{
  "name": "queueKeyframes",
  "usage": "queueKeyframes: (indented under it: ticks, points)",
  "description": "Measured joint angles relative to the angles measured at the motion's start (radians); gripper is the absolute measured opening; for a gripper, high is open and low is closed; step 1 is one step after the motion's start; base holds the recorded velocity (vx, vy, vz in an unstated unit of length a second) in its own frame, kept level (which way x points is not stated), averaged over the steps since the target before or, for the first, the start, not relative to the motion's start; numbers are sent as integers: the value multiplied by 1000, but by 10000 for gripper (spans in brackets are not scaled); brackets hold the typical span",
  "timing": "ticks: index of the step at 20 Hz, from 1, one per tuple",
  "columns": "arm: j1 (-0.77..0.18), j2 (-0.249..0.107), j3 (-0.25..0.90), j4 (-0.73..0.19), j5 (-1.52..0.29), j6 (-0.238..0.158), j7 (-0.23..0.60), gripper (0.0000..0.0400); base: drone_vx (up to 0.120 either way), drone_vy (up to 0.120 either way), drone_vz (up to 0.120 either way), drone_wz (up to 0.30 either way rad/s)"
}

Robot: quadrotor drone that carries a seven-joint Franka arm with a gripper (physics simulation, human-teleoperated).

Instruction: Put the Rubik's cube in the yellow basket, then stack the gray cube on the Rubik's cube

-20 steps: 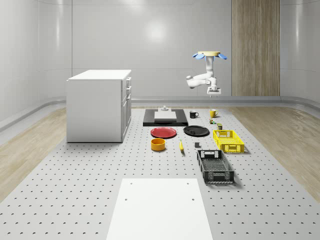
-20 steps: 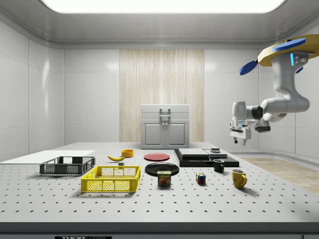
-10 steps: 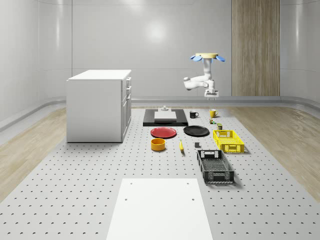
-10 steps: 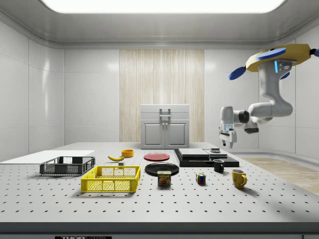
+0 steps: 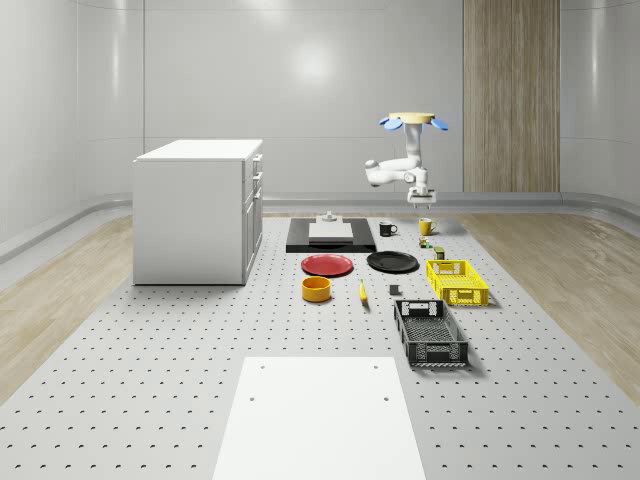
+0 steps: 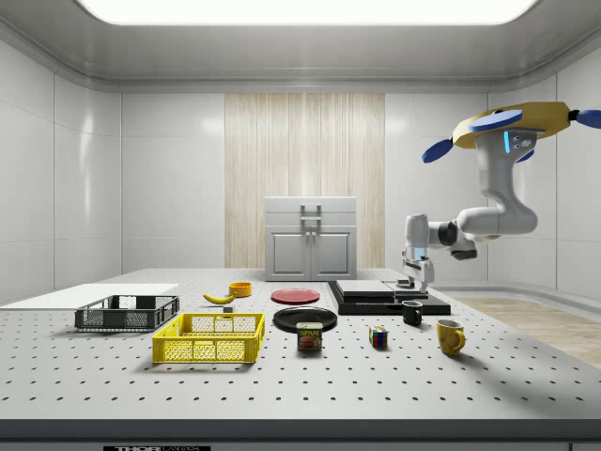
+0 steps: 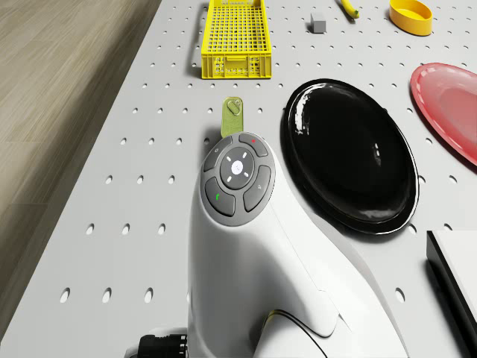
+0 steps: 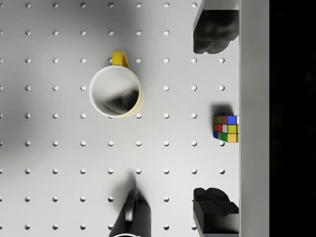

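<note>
In the side view, from left to right: the yellow basket [image 6: 210, 338] sits empty, the Rubik's cube [image 6: 378, 336] rests on the table well apart from it, and the gripper [image 6: 414, 273] hangs open above the mugs under the hovering drone [image 6: 507, 123]. This looks like the approach step; next it must descend onto the cube.

On the perforated table [image 5: 150, 400], around the cabinet [image 5: 198, 210]:

- Baskets: two, one yellow [image 5: 457, 281], one black [image 5: 430, 333].
- Plates: two, one red [image 5: 328, 265], one black [image 5: 392, 262].
- Mugs: two, one yellow [image 8: 116, 91], one black [image 6: 411, 313].
- Rubik's cube [image 8: 226, 128]: one.
- Gray cube [image 7: 318, 23]: one.
- Bowl [image 5: 317, 289]: one.
- Banana [image 6: 219, 298]: one.
- Can [image 6: 309, 336]: one.
- Cabinet: one.
</note>
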Motion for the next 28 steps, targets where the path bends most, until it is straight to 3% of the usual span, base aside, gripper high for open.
queueKeyframes:
  ticks: [6, 10, 21, 28]
  points:
    - [-5, -19, 4, 1, 9, 18, 4, 400, 120, 0, -120, 0]
    - [-8, -32, 7, 2, 14, 29, 7, 400, 120, -110, -120, 0]
    - [-16, -63, 12, 3, 28, 58, 14, 400, 120, 0, -120, 0]
    - [-19, -84, -17, 9, 5, 88, 14, 400, 17, 0, 0, 0]
